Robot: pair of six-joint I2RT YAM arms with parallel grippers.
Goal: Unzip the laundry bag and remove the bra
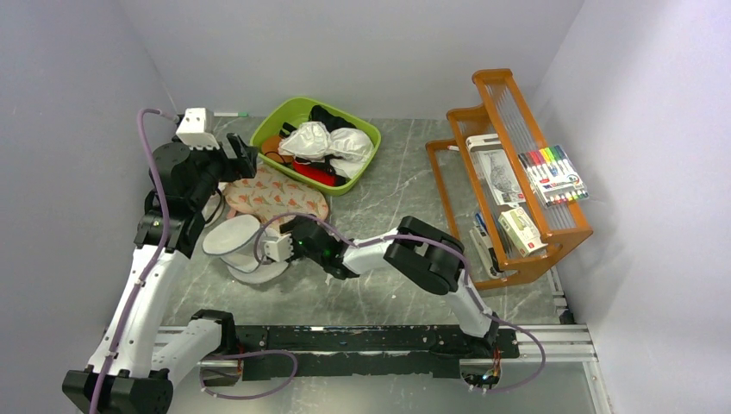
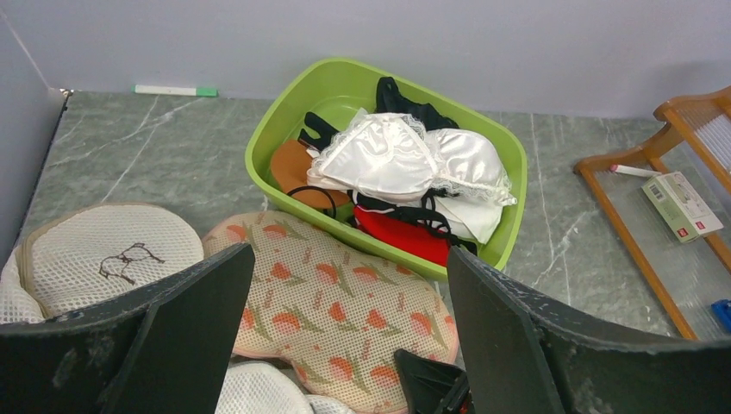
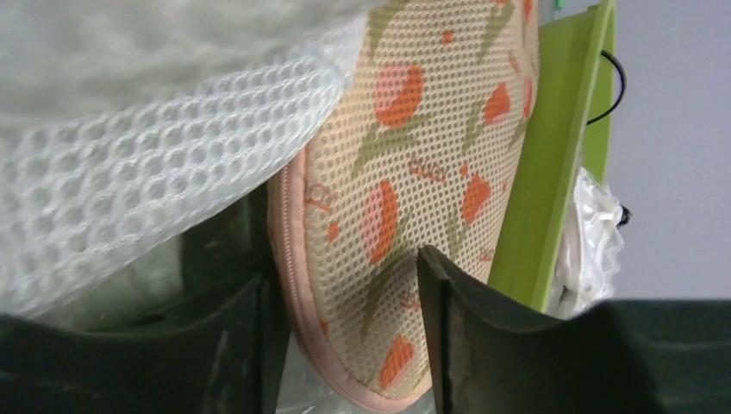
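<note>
Reaching across the near part of the grey table [image 1: 392, 194], the right arm lies low with its right gripper [image 3: 340, 285] at the near edge of the laundry bag [image 2: 336, 302]. Its fingers [image 3: 483, 336] are parted partway, and the bag's pink, zip-trimmed rim fills the gap between them. Whether the pads press on that rim I cannot tell. Round white mesh bags [image 1: 231, 235] lie just to the left of this gripper, and one of them overlaps the pouch's near-left edge.

The laundry bag itself lies flat on the table, left of centre, between the mesh bags and a green basin [image 2: 297, 112], with its far edge just beside the basin's wall. As far as the rim shows, it looks closed.

Above the pouch's far-left end hangs the left gripper [image 2: 349, 254], spread wide with nothing held.

Farther back, the basin holds white bras [image 2: 405, 155], a red garment [image 2: 401, 235] and some black pieces. A marker pen [image 2: 175, 90] lies along the back wall. Well apart on the right stands a wooden rack [image 1: 492, 87] with a set of coloured markers [image 1: 553, 174] on it.
</note>
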